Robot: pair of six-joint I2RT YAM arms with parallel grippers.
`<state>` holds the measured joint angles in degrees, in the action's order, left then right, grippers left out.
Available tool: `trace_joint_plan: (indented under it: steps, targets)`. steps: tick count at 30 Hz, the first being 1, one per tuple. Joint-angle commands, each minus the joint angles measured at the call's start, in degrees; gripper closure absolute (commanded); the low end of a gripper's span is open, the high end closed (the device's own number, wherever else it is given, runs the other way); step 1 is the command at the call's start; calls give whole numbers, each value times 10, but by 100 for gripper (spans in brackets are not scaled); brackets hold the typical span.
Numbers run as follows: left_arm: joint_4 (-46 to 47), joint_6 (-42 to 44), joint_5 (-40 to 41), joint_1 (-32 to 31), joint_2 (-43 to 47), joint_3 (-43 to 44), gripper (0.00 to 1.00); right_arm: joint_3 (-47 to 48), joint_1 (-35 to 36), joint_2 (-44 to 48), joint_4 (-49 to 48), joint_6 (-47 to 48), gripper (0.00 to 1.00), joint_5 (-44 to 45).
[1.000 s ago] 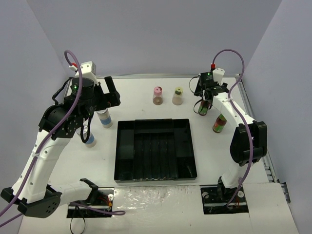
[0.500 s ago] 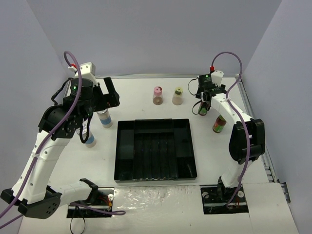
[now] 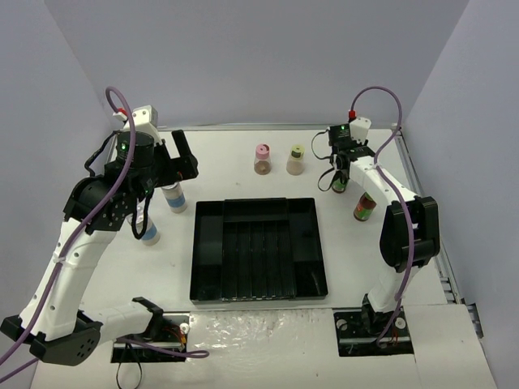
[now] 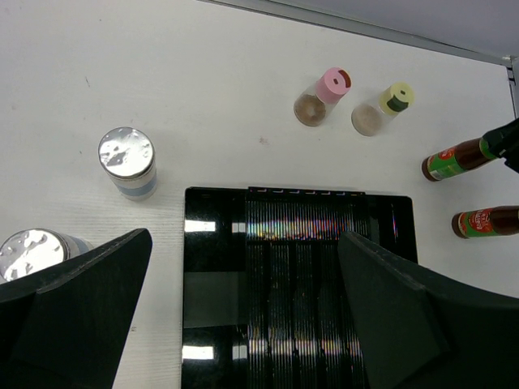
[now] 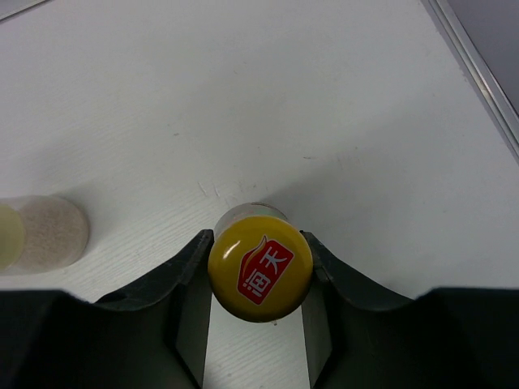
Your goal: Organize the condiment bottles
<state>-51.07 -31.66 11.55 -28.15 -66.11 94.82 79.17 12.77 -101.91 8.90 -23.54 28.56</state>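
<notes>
The divided tray (image 3: 258,202) sits mid-table (image 3: 243,146), just ahead of my two bases. Behind it stand two spice jars side by side but apart: the left spice jar (image 3: 263,160) and the right spice jar (image 3: 295,160). Left of the tray are two shakers. The rear shaker (image 3: 173,197) is beside the tray's far-left corner, and the near shaker (image 3: 149,231) is further left and closer to me. To the right, beyond the tray's far corner, the rear sauce bottle (image 3: 337,183) stands between the fingers of my right gripper (image 5: 259,271), touching both. The near sauce bottle (image 3: 365,206) stands apart from it, to its right and closer to me.
</notes>
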Motion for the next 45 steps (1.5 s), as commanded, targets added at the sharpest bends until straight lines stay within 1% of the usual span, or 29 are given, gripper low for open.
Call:
trace_joint_plan:
  steps: [1,5,12,26,30,35,45]
  targets:
    - [30,5,-6,7,14,9,3,2,6,8,-21,10,78,31]
    - [33,5,-10,10,16,-2,3,1,18,15,-20,13,100,35]
    - [42,14,-7,10,25,-31,3,-2,47,56,-20,24,100,55]
    - [76,33,-16,10,50,-88,3,-4,59,104,5,18,100,84]
    - [80,46,-15,10,54,-100,3,-8,59,123,7,15,100,82]
    - [81,56,1,10,58,-115,3,-14,66,158,14,14,100,54]
    - [92,72,22,10,79,-159,3,-14,141,214,45,18,100,43]
